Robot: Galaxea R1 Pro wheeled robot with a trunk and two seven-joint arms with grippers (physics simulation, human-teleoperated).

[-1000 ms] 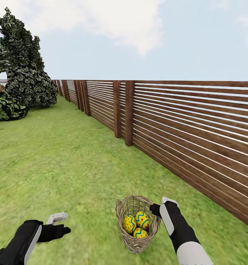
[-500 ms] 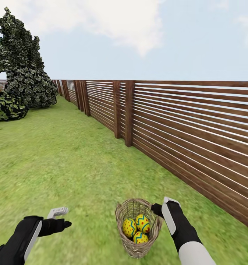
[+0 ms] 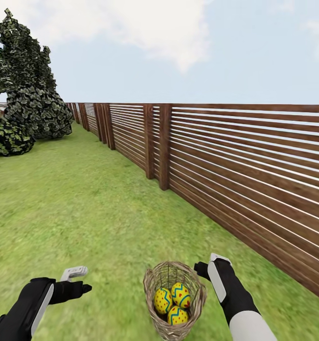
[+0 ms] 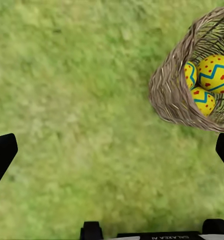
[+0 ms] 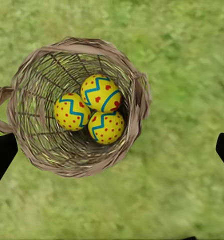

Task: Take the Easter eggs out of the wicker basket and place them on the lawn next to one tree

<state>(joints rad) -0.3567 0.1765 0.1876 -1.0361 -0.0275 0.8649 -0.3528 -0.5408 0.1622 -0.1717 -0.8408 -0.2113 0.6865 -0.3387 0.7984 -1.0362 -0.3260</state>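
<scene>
The wicker basket (image 3: 174, 298) stands on the lawn (image 3: 84, 213) just in front of me, low in the head view. Three yellow Easter eggs (image 3: 181, 294) with red dots and zigzag bands lie together inside it; the right wrist view looks straight down on those eggs (image 5: 94, 112). My right gripper (image 3: 208, 264) hovers open beside the basket's rim on the fence side, touching nothing. My left gripper (image 3: 80, 279) hangs open over bare grass well to the basket's left. In the left wrist view the basket (image 4: 191, 85) lies off to one side.
A brown slatted wooden fence (image 3: 225, 166) runs along the right, close behind the basket. Far off at the left stands a tree with dark speckled foliage (image 3: 29, 90) and a low shrub (image 3: 8, 137). Open grass lies between me and them.
The whole view has barely shifted, but the basket now sits lower and slightly further left in the picture. The left gripper hardly moved; both grippers stay open and empty.
</scene>
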